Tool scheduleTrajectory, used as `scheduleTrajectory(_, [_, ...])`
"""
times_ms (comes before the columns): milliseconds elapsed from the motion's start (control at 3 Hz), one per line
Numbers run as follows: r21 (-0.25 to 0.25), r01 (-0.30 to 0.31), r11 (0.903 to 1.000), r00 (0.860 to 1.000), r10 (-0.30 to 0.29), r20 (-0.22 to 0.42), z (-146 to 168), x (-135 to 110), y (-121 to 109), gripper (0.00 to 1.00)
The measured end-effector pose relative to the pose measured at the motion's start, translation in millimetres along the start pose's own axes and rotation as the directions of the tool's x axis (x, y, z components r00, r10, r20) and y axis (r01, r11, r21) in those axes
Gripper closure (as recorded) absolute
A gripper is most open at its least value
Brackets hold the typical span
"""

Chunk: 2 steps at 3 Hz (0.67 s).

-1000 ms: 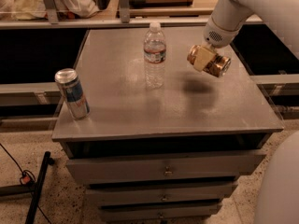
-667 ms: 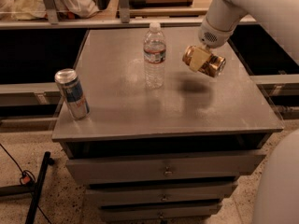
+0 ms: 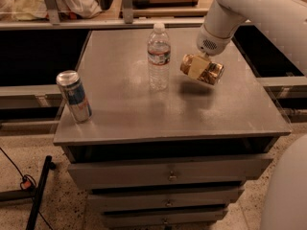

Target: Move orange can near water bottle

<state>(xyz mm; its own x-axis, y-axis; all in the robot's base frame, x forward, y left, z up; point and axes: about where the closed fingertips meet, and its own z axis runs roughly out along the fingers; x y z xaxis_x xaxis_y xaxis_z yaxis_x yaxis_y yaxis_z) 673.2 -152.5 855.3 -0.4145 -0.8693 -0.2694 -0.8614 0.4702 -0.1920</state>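
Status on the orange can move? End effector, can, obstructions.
End effector opening around orange can, lifted off the table, lying sideways. Bottle upright just left of it, nothing between. Blue can far left, not in the way.

White gripper (image 3: pixel 199 68) over grey table (image 3: pixel 120 111) releases mottled orange can (image 3: pixel 214 74); water bottle (image 3: pixel 158 63) clear

Arm (image 3: pixel 230 13) angled down-left; gripper (image 3: pixel 197 67) aloft, releasing orange can (image 3: pixel 210 73).

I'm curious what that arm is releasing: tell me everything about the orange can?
The orange can is short, metal-looking, with mottled orange-brown and pale print. It hangs tipped on its side above the table, in the opening gripper, right of the water bottle and apart from it.
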Motion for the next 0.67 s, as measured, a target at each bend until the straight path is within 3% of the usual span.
scheduleTrajectory(333, [-0.055,0.074,0.9957,0.997,-0.073,0.006,14.3,-9.1,18.5,0.36])
scheduleTrajectory(667, [-0.077,0.129,0.9887,0.991,-0.130,-0.009,23.0,-15.0,30.2,0.13])
